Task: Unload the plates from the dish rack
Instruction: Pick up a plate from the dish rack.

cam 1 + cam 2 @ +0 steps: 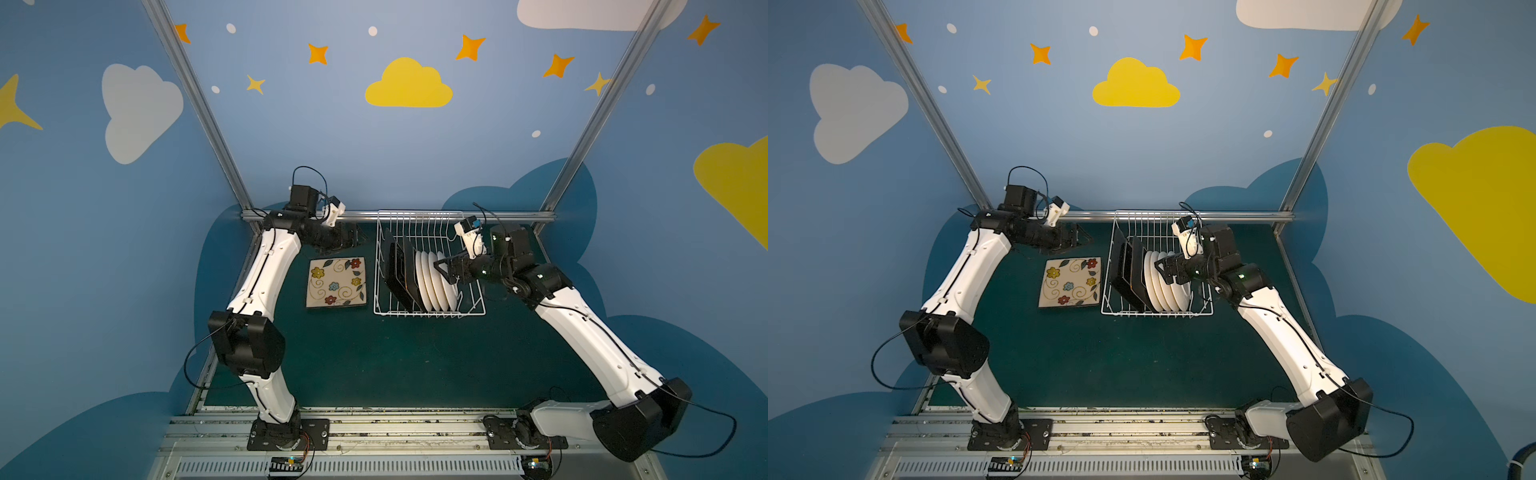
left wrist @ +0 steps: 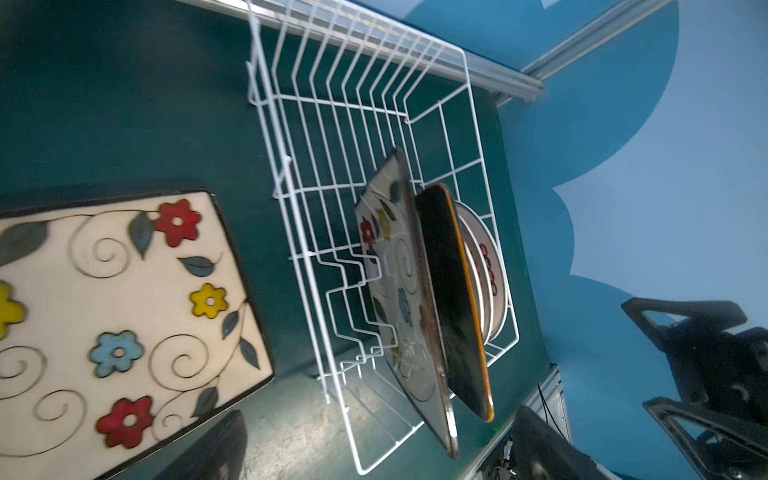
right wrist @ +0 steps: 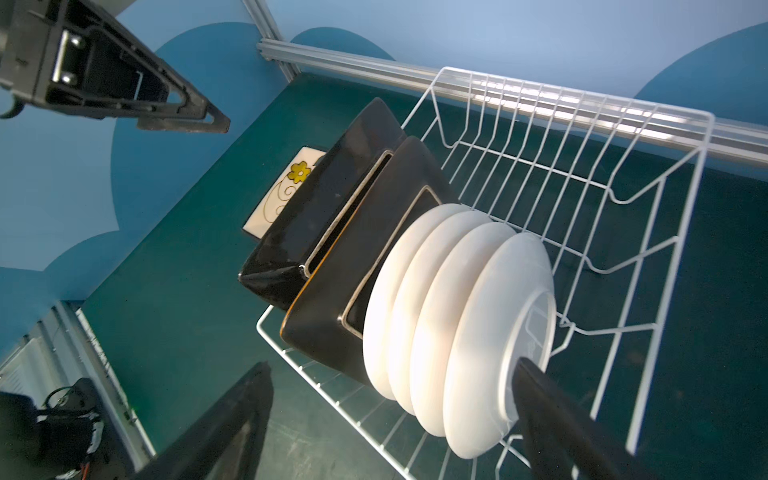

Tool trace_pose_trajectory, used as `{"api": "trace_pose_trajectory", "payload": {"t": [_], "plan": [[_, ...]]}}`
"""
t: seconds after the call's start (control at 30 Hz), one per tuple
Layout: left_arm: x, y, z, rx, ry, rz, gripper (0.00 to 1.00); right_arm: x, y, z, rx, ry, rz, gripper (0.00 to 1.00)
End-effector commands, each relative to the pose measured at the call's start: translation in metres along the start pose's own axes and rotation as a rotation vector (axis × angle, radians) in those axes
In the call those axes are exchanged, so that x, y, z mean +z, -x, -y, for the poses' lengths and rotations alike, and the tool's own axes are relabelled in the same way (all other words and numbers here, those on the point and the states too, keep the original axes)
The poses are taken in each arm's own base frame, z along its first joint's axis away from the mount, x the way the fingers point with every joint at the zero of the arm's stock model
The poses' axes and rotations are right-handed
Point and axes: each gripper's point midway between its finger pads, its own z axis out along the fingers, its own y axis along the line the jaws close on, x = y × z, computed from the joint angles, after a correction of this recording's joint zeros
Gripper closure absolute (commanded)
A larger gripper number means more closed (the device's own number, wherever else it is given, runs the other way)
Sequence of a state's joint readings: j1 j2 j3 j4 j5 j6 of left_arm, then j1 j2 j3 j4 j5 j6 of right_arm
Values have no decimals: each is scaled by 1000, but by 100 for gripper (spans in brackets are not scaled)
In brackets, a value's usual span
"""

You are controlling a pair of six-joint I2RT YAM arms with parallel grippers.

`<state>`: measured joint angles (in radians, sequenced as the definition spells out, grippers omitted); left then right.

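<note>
1. The left gripper (image 1: pixel 356 239) hangs above the table (image 1: pixel 415 365) with its fingers spread wide and nothing between them.
2. One flat plate (image 1: pixel 336 282), square with its flowered face up, lies on the table below this gripper. It sits a little back toward the arm's base, clear of the fingers.
3. The rack (image 1: pixel 430 314) stands ahead of the left fingertips, just beside the flat plate.
4. The right gripper (image 1: pixel 440 270) is also spread and holds nothing. It sits within the rack's outline, above the standing plates.
5. Four round plates (image 3: pixel 449 332) stand on edge in a row right in front of the right fingertips, white backs turned to them. In the right wrist view the row shows between the two fingers.
6. One finger (image 3: pixel 561 424) overlaps the rim of the nearest round plate. I cannot tell whether it touches.
7. The square plates (image 3: pixel 332 216) stand on edge beyond the round ones, farther from the right gripper, with their black backs toward it.
8. In the left wrist view the foremost of the square plates turns its cream flowered face toward the left gripper.
9. All the standing plates lie between the two grippers, which are well apart.
</note>
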<state>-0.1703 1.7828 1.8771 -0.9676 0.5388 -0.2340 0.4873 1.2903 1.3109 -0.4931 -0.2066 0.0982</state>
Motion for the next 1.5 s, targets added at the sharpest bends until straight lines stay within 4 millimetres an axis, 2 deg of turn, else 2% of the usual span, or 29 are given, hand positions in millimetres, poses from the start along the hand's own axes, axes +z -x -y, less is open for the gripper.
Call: {"api": "trace_pose_trajectory", "payload": {"t": [0.0,0.17,0.47,0.93,1.13,1.47], "plan": [[11,-9,10,-15,17,-26,3,-9,11,8,20,-63,74,11],[27,-23,18,-21,48,-76,13,-14,10,11,35,-82,112,10],[57,-37,17,-49,128,-129,31,-13,7,13,59,-84,120,10],[94,-45,19,-59,146,-181,45,-13,0,22,84,-124,127,11],[106,-42,15,-62,163,-189,48,-14,-2,26,90,-138,131,11],[125,-42,9,-89,184,-207,58,-11,-7,31,104,-149,131,11]]}}
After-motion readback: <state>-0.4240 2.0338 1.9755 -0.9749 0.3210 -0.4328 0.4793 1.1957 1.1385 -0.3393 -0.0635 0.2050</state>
